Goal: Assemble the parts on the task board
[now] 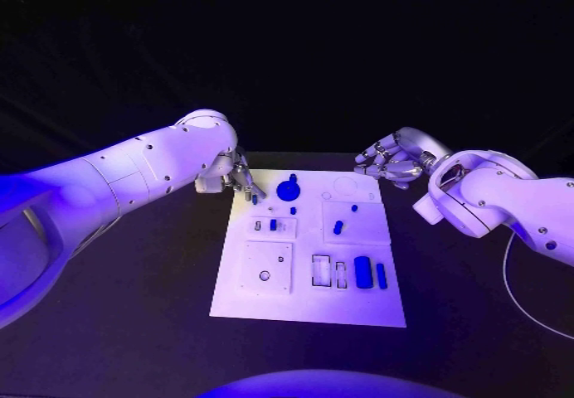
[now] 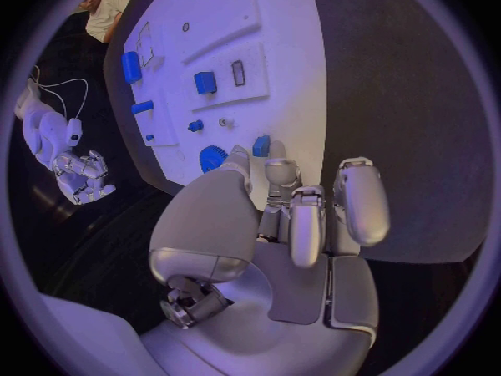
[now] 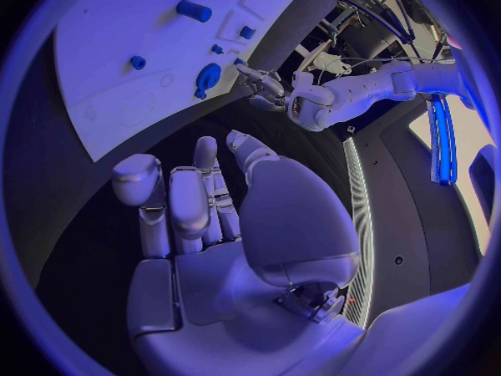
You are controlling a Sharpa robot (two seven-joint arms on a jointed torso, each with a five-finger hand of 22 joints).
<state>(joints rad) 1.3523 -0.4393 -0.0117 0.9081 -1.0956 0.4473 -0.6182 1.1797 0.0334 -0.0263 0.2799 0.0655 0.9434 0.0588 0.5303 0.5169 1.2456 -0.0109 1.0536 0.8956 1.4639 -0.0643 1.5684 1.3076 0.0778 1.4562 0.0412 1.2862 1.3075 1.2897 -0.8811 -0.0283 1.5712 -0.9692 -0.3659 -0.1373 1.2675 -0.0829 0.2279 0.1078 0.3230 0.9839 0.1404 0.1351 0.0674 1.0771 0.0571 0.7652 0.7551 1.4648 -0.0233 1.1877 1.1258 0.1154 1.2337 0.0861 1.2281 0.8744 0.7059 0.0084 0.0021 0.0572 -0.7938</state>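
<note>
Hovered at ten o'clock of the task board (image 1: pixel 257 298): left hand (image 1: pixel 237 184), fingers curled, grip unclear. Curled emptily at two o'clock: right hand (image 1: pixel 389 162).

left hand (image 1: pixel 235 181): at far left corner of task board (image 1: pixel 240 290), fingers partly curled, holding nothing | right hand (image 1: pixel 389 162): just off far right corner, above table (image 1: pixel 143 332), fingers curled in, empty | arms: reaching in from opposite sides
</note>
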